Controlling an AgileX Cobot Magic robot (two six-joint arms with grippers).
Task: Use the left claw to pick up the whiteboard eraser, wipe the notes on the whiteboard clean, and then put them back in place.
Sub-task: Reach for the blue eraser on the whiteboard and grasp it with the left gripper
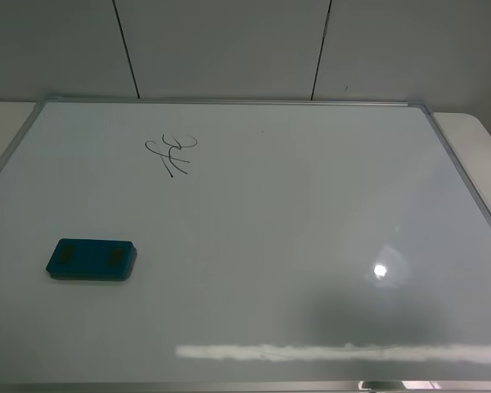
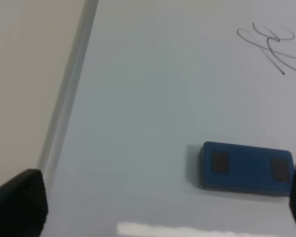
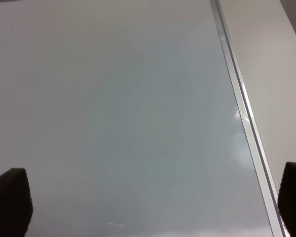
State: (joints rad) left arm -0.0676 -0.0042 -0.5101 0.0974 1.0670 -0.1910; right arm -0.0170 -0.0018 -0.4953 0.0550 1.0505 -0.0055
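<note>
Lying flat on the whiteboard (image 1: 311, 229), the teal whiteboard eraser (image 1: 91, 259) sits near the board's left edge in the high view, two dark patches facing up and nothing touching it, while the notes (image 1: 172, 152), a small black scribble, stand well apart from it toward the far edge. The left end effector (image 2: 158, 207) hangs over the board with its fingers spread wide and empty, the eraser close to one fingertip in its wrist view. The right end effector (image 3: 152, 202) is likewise spread wide and empty over plain board near the board's right edge, beyond which the pale bench (image 3: 266, 59) shows.
</note>
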